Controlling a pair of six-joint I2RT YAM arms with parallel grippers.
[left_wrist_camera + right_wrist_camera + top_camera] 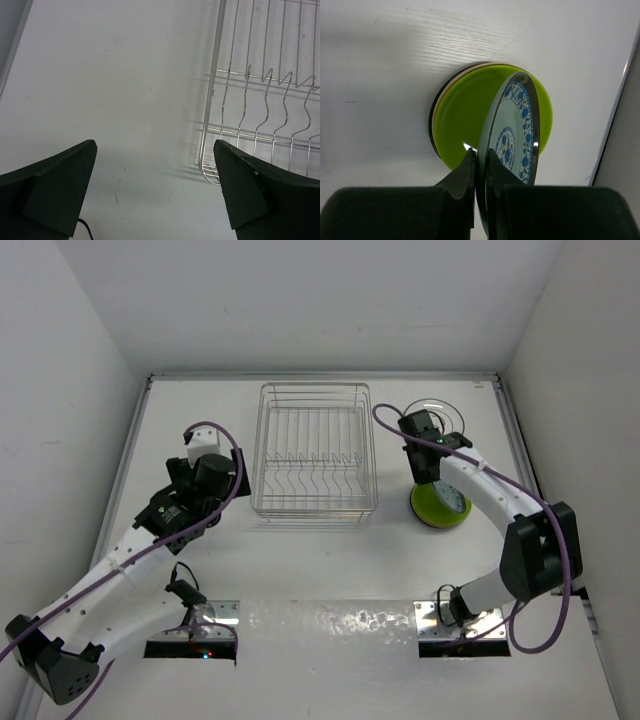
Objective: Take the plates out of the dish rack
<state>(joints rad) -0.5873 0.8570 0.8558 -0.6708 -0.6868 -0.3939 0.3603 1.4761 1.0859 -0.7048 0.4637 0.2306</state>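
The dish rack (pixel 313 453) is a silver wire basket in the middle of the table, with no plates among its tines. Right of it, a stack of plates topped by a lime green plate (pixel 432 512) lies on the table. My right gripper (pixel 434 472) is shut on a white plate with blue flower marks (pixel 516 131), held on edge just above the green plate (pixel 462 117). Tan and dark rims (pixel 436 107) show under the green one. My left gripper (pixel 155 190) is open and empty over bare table, beside the rack's near left corner (pixel 202 167).
A pale plate with dark rings (pixel 447 413) lies at the back right, behind my right wrist. White walls close in the table on the left, back and right. A raised table edge (pixel 616 110) runs close to the stack's right side.
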